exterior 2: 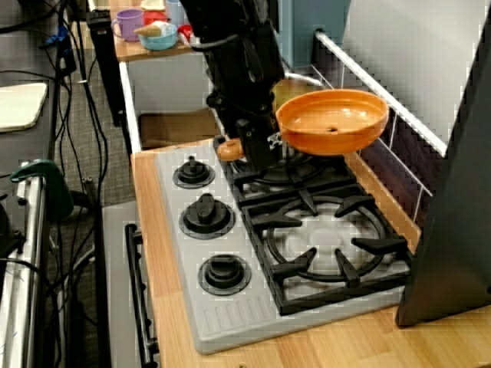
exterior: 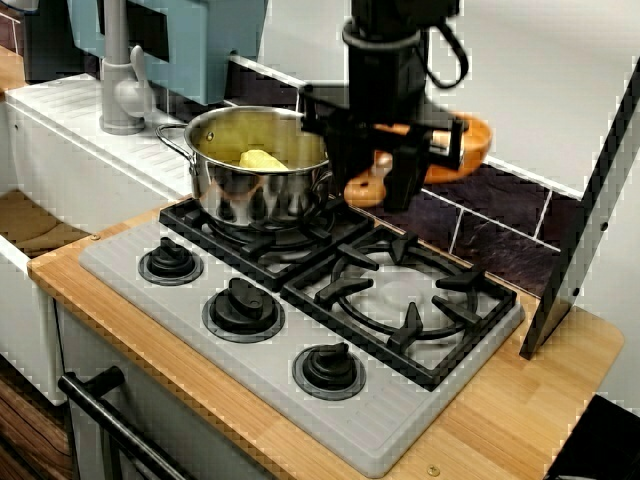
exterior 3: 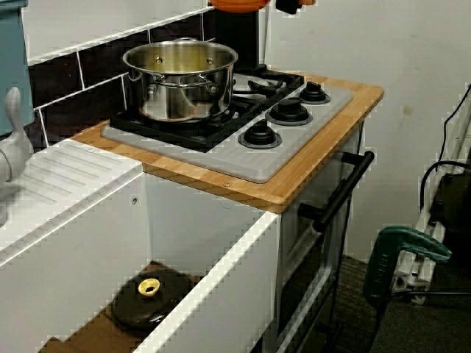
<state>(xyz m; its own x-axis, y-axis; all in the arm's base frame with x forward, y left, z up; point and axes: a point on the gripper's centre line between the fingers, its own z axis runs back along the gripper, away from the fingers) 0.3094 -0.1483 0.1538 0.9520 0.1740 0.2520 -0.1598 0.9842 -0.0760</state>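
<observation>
The black end effector (exterior: 392, 190) is clamped tight on the orange handle (exterior 2: 229, 148) of a round orange frying pan (exterior 2: 334, 123). The pan hangs level in the air, clear of the stove. Its bowl juts away from the end effector towards the dark tiled wall (exterior: 500, 215). Just beside the end effector stands a shiny steel pot (exterior: 255, 170) with a yellow lump (exterior: 262, 158) inside. Below and in front lies a black burner grate (exterior: 410, 300). Farther out are three black knobs (exterior: 240, 308) on the grey stove top (exterior: 400, 430), which is set in the wooden table (exterior: 540, 400).
</observation>
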